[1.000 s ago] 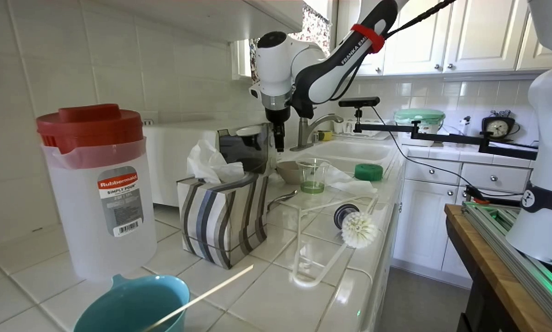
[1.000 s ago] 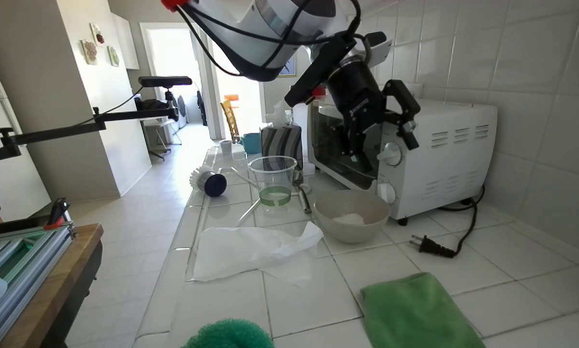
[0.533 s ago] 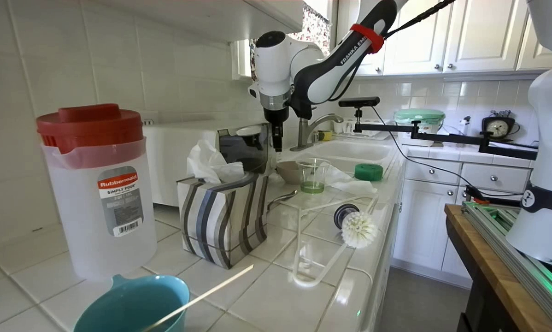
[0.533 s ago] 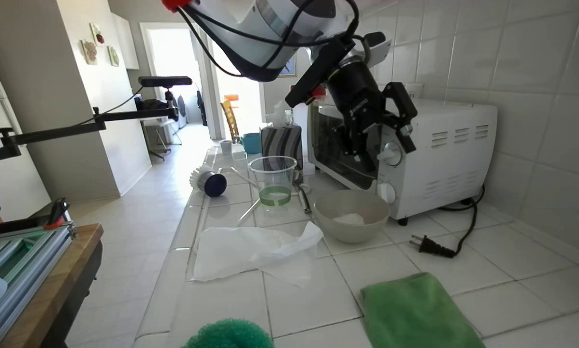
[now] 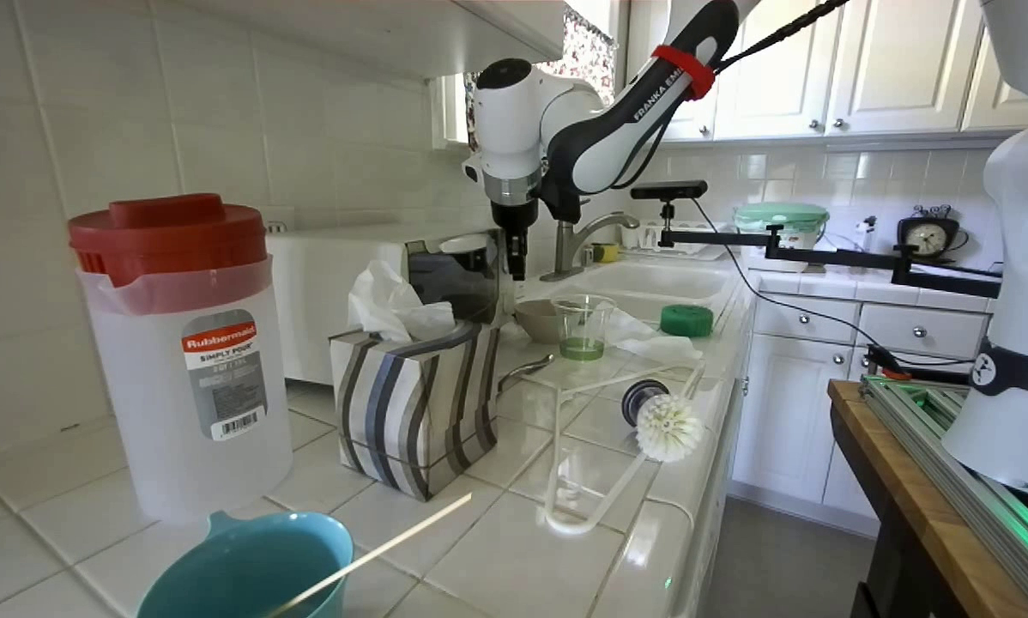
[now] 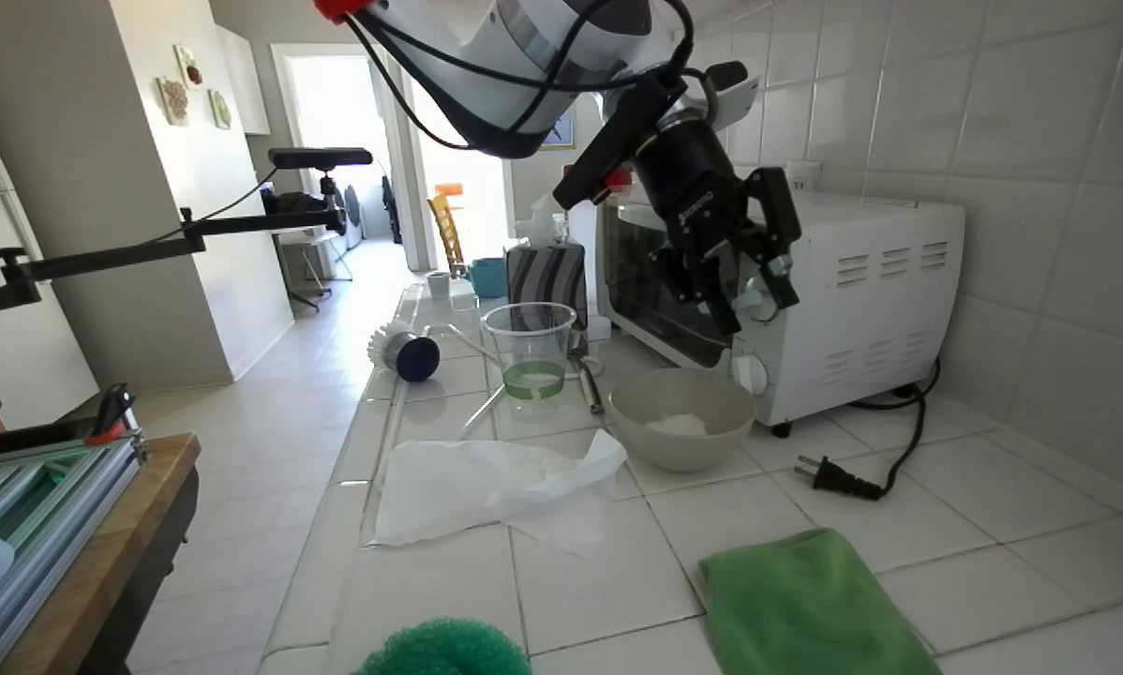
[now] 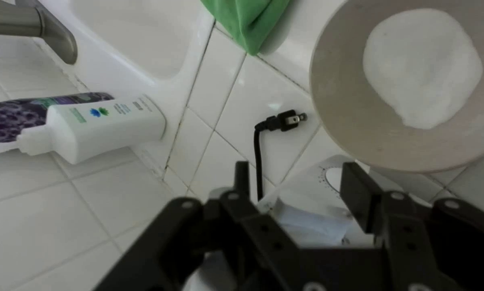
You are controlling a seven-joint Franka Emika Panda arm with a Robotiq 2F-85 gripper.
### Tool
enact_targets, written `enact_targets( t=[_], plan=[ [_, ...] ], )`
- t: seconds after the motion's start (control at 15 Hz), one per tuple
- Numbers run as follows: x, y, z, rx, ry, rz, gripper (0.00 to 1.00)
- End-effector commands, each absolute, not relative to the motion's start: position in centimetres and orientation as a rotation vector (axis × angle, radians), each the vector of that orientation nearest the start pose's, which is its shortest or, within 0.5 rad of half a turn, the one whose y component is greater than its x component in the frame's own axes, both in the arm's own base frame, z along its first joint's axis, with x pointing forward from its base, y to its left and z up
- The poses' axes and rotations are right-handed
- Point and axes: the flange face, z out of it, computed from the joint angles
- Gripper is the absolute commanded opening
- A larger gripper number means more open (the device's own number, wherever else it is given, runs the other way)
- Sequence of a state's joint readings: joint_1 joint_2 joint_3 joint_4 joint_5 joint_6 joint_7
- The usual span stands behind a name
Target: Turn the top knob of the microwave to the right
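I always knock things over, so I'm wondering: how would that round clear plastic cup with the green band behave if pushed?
The cup would probably tip easily, since it narrows toward its base. Its thin-looking, see-through wall suggests it's light and might flex if squeezed.

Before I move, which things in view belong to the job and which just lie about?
For the job: microwave, its top knob, the pincer.

Lying about: beige bowl, green cloth, clear cup, striped tissue box, red-lidded pitcher, dish brush, turquoise cup.

A white-and-black jointed arm (image 5: 634, 120) slants down before me, its black two-fingered claw (image 6: 756, 309) tilted downward, jaws apart.
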State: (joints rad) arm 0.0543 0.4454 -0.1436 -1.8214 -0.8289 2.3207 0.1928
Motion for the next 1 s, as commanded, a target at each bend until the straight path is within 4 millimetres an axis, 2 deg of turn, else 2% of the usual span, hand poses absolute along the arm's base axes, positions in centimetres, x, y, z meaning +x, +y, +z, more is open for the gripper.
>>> enact_targets(
  t=[0.0, 0.07, 0.13, 0.27, 0.33, 0.53, 0.73, 0.8, 0.87, 0.93],
  plan=[
    [65.82, -6.64, 30.60, 2.442, 0.352, 0.112, 0.47],
    [65.83, -6.50, 30.48, 2.443, 0.355, 0.111, 0.36],
    [65.84, -6.43, 30.39, 2.444, 0.354, 0.111, 0.36],
    [65.85, -6.55, 30.36, 2.445, 0.349, 0.111, 0.28],
    [65.91, -6.59, 30.36, 2.444, 0.350, 0.113, 0.33],
    [65.91, -6.69, 30.43, 2.445, 0.346, 0.112, 0.34],
    [65.89, -6.75, 30.50, 2.445, 0.345, 0.113, 0.28],
    [65.89, -6.83, 30.52, 2.446, 0.344, 0.112, 0.14],
    [65.88, -6.85, 30.61, 2.450, 0.342, 0.115, 0.06],
    [65.85, -6.91, 30.79, 2.456, 0.338, 0.119, 0.06]
  ],
)
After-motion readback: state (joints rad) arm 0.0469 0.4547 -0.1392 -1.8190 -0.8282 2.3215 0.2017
